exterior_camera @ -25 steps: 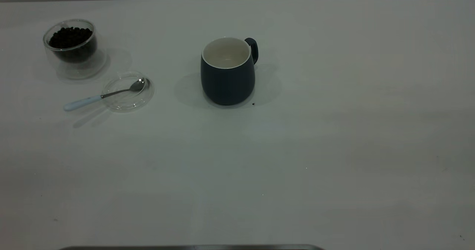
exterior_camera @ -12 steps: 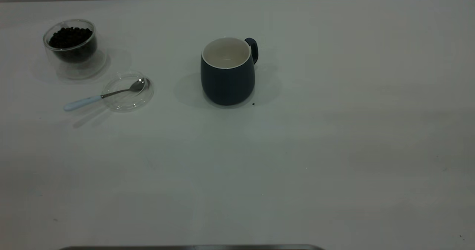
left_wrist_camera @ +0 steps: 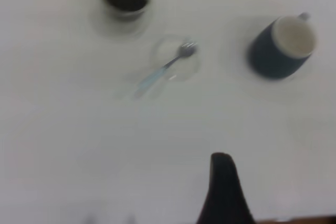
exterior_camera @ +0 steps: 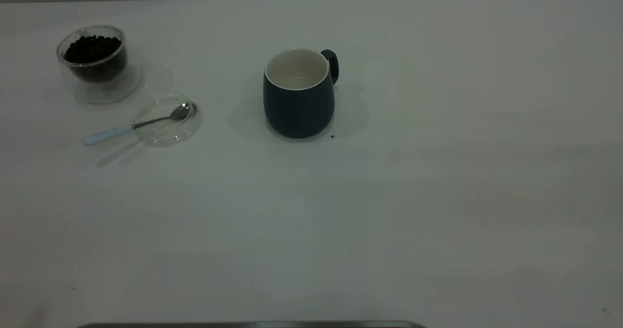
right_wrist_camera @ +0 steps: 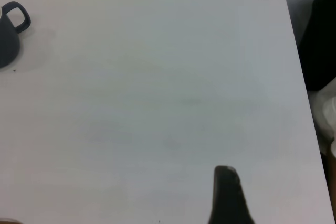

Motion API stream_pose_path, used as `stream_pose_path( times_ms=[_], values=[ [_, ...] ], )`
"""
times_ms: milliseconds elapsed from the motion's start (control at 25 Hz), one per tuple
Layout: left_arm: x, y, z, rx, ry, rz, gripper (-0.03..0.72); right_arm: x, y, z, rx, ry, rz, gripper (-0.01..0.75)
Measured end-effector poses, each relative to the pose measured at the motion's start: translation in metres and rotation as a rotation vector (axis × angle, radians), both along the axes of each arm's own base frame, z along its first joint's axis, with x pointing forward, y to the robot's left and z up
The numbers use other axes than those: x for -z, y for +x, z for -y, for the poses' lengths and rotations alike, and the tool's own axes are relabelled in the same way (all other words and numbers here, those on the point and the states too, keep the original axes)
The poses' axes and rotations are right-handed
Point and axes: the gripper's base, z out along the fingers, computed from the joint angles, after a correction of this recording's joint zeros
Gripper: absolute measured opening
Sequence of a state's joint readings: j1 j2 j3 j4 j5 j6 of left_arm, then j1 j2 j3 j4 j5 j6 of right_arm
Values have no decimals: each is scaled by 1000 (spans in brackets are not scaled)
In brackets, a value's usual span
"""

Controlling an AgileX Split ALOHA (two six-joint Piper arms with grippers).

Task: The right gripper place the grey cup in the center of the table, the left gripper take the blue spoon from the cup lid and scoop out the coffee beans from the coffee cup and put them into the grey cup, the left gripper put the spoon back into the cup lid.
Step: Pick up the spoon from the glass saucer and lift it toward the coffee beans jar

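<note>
The grey cup (exterior_camera: pixel 298 104) stands upright near the middle of the table (exterior_camera: pixel 389 196), its white inside bare and its handle toward the back right. At the far left the clear coffee cup (exterior_camera: pixel 97 85) holds the coffee beans (exterior_camera: pixel 92 48). In front of it the blue spoon (exterior_camera: pixel 131 127) lies with its bowl in the cup lid (exterior_camera: pixel 194 123) and its pale handle out over the table. Neither arm shows in the exterior view. The left gripper (left_wrist_camera: pixel 223 182) hangs high over bare table, well short of the spoon (left_wrist_camera: pixel 157 74). The right gripper (right_wrist_camera: pixel 227 192) is far from the grey cup (right_wrist_camera: pixel 8 38).
A small dark speck (exterior_camera: pixel 332 136) lies by the mug's base. In the right wrist view the table's edge runs past a dark object (right_wrist_camera: pixel 320 40) off the table. A dark strip (exterior_camera: pixel 253 324) lines the near edge.
</note>
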State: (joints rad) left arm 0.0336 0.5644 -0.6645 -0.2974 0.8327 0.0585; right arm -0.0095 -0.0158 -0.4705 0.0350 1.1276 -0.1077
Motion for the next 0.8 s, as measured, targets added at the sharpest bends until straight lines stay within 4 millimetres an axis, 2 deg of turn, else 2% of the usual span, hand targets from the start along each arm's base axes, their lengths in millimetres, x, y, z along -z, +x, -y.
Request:
stream_pose_path(
  times_ms=[240,480,640,800],
  values=[
    [4,95,10,69,-151,-42,592,0,0,0,0,0,0,462],
    [29,184,22,163,-324,-87,592,0,0,0,0,0,0,462],
    [59,223,22,162,-429,-139,592,0,0,0,0,0,0,462],
    [89,245,-1,117,-539,-212,592,0,0,0,0,0,0,462]
  ],
)
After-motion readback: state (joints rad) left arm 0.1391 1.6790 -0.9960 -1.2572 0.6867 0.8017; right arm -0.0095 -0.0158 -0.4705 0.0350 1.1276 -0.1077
